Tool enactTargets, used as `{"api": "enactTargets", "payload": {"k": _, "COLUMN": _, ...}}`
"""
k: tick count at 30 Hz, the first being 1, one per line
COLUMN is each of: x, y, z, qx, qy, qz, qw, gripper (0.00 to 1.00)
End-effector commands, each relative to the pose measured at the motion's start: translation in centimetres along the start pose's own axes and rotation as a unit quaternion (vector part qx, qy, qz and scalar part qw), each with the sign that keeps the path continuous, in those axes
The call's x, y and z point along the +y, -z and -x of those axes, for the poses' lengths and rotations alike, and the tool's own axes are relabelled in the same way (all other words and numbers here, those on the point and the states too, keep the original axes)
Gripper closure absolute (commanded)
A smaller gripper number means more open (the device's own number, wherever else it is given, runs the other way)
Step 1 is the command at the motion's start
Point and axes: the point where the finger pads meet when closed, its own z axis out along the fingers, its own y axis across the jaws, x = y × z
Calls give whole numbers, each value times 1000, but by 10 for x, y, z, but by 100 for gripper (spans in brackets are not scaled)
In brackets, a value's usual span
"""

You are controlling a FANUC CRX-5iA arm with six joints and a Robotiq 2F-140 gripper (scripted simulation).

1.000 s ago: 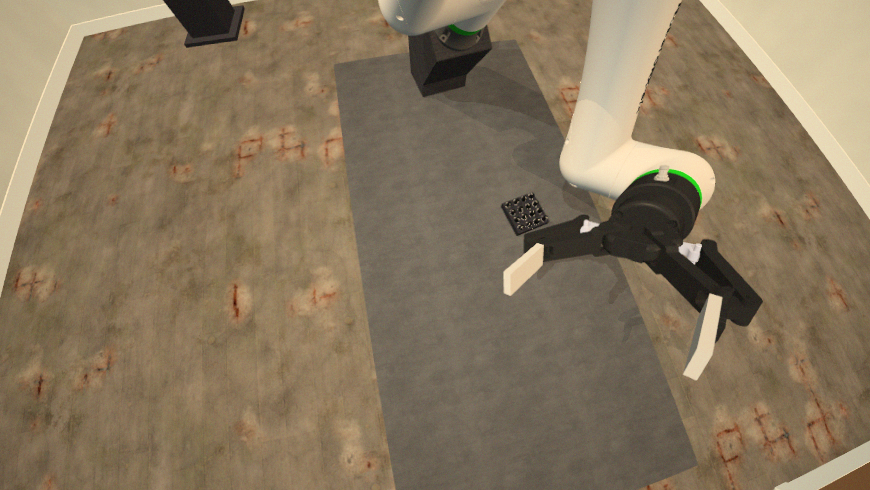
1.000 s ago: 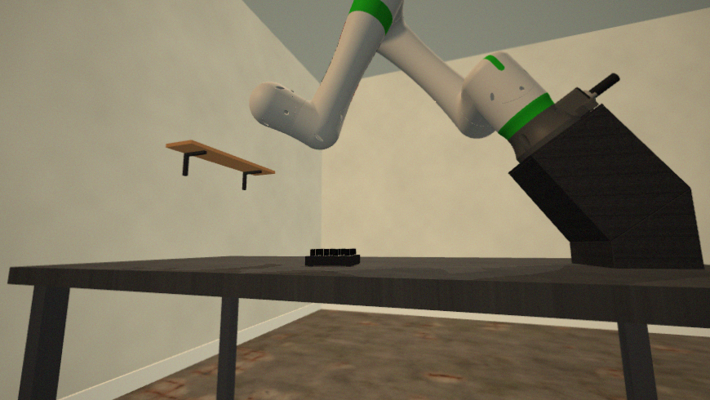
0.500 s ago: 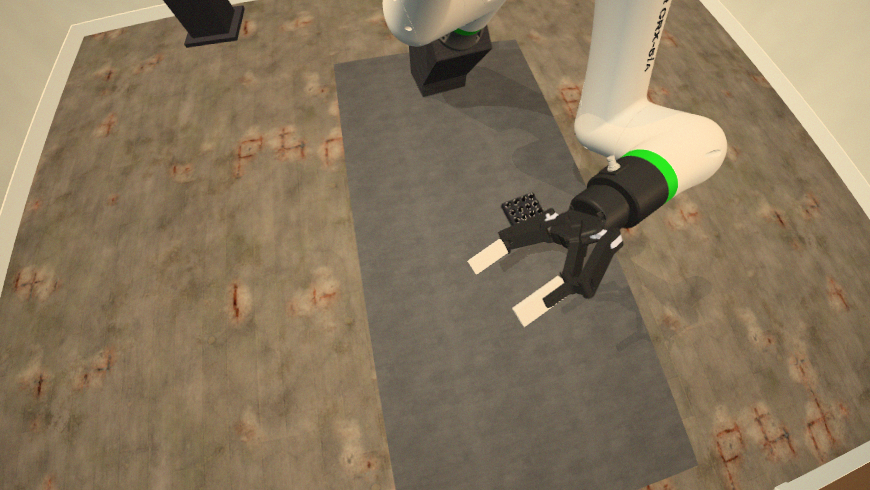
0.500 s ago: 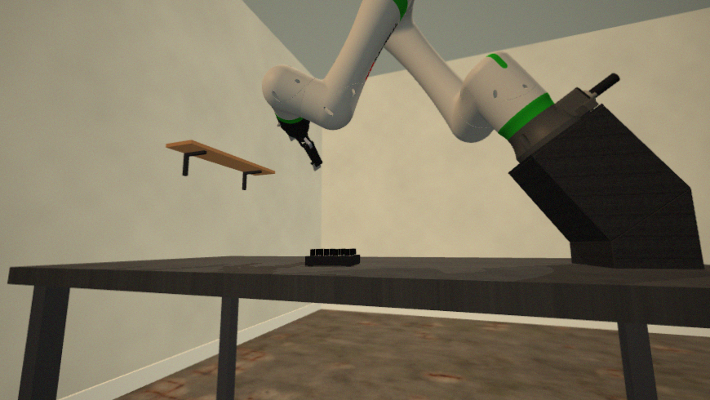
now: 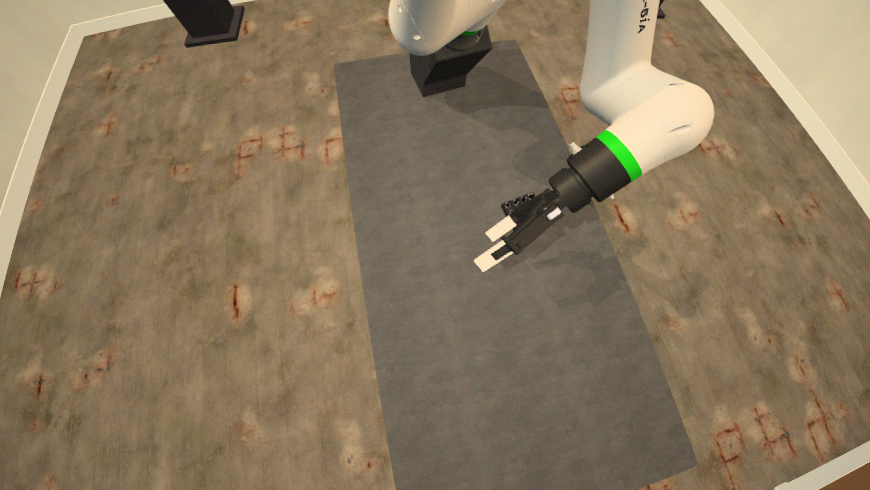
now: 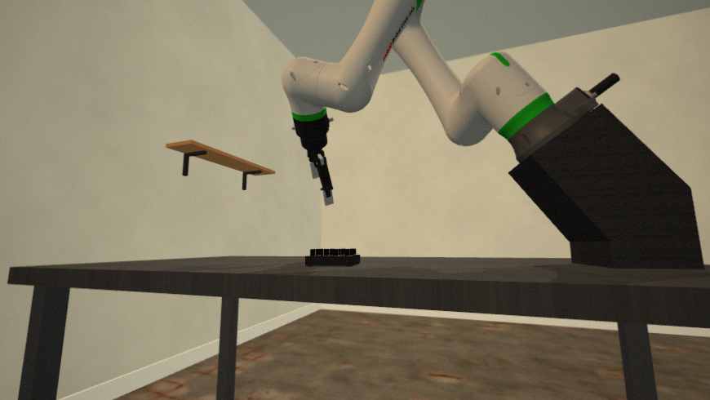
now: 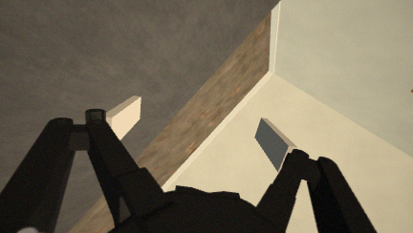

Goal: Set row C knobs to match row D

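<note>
The knob box [image 5: 519, 203] [image 6: 331, 260] is small and black and stands on the grey table [image 5: 438, 377] [image 6: 148, 276]. In the top view the gripper hides much of it, and only some knobs at one edge show. The exterior view shows it side-on with its knobs on top. The knob lines, marks and names cannot be read. My gripper [image 5: 490, 246] [image 6: 321, 184] [image 7: 201, 117] is open and empty, with its pale pads wide apart. It hangs well above the box, tilted. The wrist view does not show the box.
The arm's black pedestal [image 5: 447, 73] [image 6: 621, 203] stands on the table. A wooden shelf [image 6: 226, 158] is on the wall behind the table. A dark post [image 5: 206, 21] stands on the floor beyond the table. The wrist view looks past the table edge to floor and walls.
</note>
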Motion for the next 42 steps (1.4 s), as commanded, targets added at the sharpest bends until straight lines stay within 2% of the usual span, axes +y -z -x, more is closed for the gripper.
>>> {"api": "enactTargets", "payload": {"k": 1, "x": -45, "y": 2, "z": 2, "qx": 19, "qy": -39, "qz": -61, "qw": 997, "gripper": 0}}
{"api": "enactTargets", "payload": {"k": 8, "x": -132, "y": 21, "z": 4, "qx": 38, "qy": -122, "qz": -184, "qw": 974, "gripper": 0}}
{"api": "enactTargets", "payload": {"k": 10, "x": -132, "y": 21, "z": 4, "qx": 38, "qy": -122, "qz": -184, "qw": 974, "gripper": 0}}
{"api": "enactTargets", "payload": {"k": 11, "x": -164, "y": 33, "z": 5, "qx": 41, "qy": -156, "qz": -232, "qw": 959, "gripper": 0}}
{"api": "enactTargets", "payload": {"k": 13, "x": -177, "y": 38, "z": 5, "qx": 42, "qy": -171, "qz": -252, "qw": 952, "gripper": 0}}
{"api": "enactTargets", "payload": {"k": 16, "x": -209, "y": 54, "z": 6, "qx": 41, "qy": -207, "qz": -302, "qw": 930, "gripper": 0}}
{"api": "enactTargets", "payload": {"k": 23, "x": -273, "y": 99, "z": 7, "qx": 29, "qy": -291, "qz": -409, "qw": 864, "gripper": 0}}
{"api": "enactTargets", "payload": {"k": 25, "x": -281, "y": 105, "z": 7, "qx": 26, "qy": -302, "qz": -422, "qw": 854, "gripper": 0}}
{"api": "enactTargets", "payload": {"k": 42, "x": -282, "y": 106, "z": 7, "qx": 26, "qy": -304, "qz": -425, "qw": 852, "gripper": 0}}
